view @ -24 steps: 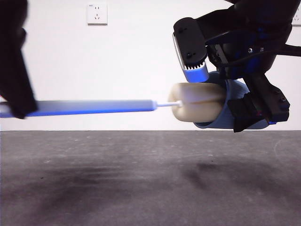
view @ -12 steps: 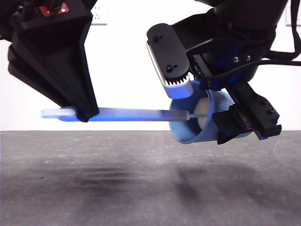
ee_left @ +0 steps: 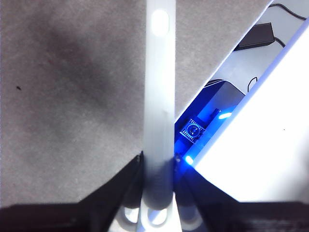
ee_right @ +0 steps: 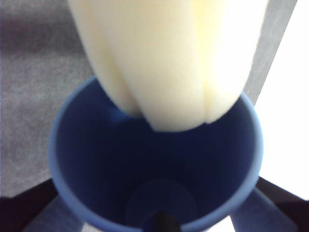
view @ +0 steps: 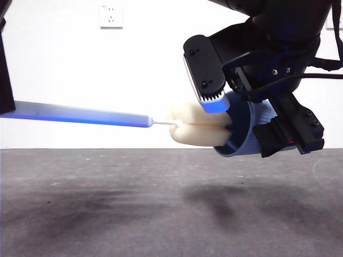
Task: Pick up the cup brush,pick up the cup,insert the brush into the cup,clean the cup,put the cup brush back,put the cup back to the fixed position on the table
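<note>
right tool [view: 236,126] clamped on the cup [view: 242,134], held sideways above the tabletop [view: 161,203]. left tool [ee_left: 157,166] gripping the cup brush [view: 107,115], mostly cut off at frame edge; sponge tip only partly inside the rim.

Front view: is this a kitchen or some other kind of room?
Probably a lab or test room, not a kitchen: a bare white wall with a socket, a plain grey table, and robot grippers holding the cup brush and cup.

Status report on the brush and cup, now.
Left claw shut on the cup brush handle. Right claw shut on the cup, held on its side above the table. Sponge head partly inside the mouth. Nothing in the way.
</note>
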Motion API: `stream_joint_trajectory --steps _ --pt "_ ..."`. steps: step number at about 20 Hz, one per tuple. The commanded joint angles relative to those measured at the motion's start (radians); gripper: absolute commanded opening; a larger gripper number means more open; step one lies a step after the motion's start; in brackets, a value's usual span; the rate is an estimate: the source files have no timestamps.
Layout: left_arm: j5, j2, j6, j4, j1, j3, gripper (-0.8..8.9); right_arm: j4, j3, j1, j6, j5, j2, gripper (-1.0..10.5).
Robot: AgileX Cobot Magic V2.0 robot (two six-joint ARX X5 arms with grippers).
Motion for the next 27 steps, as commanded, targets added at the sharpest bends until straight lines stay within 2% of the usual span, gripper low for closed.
stream_joint_trajectory --steps 1,3,7,11,16,20,27 --pt "0.027 0.012 0.010 0.019 0.000 0.002 -0.09 0.005 0.003 0.003 0.002 -0.003 0.008 -0.2" --pt "0.089 0.020 0.016 0.038 -0.001 0.002 -0.09 0.005 0.003 0.003 0.002 -0.003 0.008 -0.2" --pt "0.101 0.043 0.020 0.098 -0.001 0.002 -0.09 0.005 0.003 0.005 0.002 -0.015 0.008 -0.2" --pt "0.130 0.125 0.016 0.222 0.000 0.002 -0.08 0.005 0.003 0.038 0.002 -0.018 0.008 -0.2" --pt "0.156 0.229 -0.033 0.368 0.000 0.003 -0.09 0.005 0.003 0.081 0.014 -0.021 0.008 -0.2" --pt "0.140 0.221 -0.029 0.311 0.001 0.003 -0.08 -0.007 0.003 0.079 0.046 -0.012 0.008 -0.2" --pt "-0.036 0.058 -0.005 0.039 0.000 0.003 -0.08 -0.007 0.003 0.044 0.097 0.013 0.007 -0.2"
